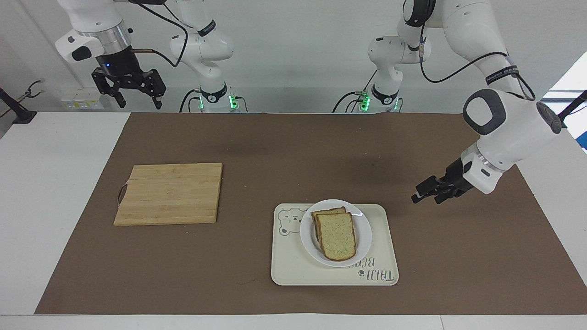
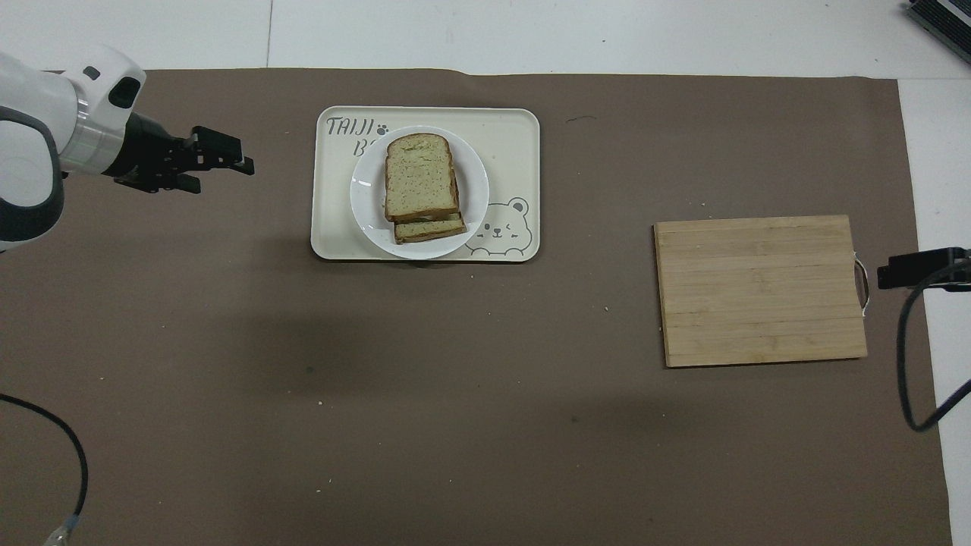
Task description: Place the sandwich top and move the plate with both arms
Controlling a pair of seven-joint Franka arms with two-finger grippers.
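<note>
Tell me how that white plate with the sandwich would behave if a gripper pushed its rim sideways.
The white plate looks smooth and rests on a smooth cream tray, so it would probably slide rather than tip. The top slice sits offset on the slice below, so a sharp nudge might shift it. The plate looks rigid and possibly breakable.

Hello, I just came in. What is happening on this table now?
Nothing is being held. The sandwich top lies on the stack on the plate, which sits on the cream tray. The left claw hangs open over the brown mat beside the tray. The right claw waits open, raised near its base. The cutting board is bare.
</note>
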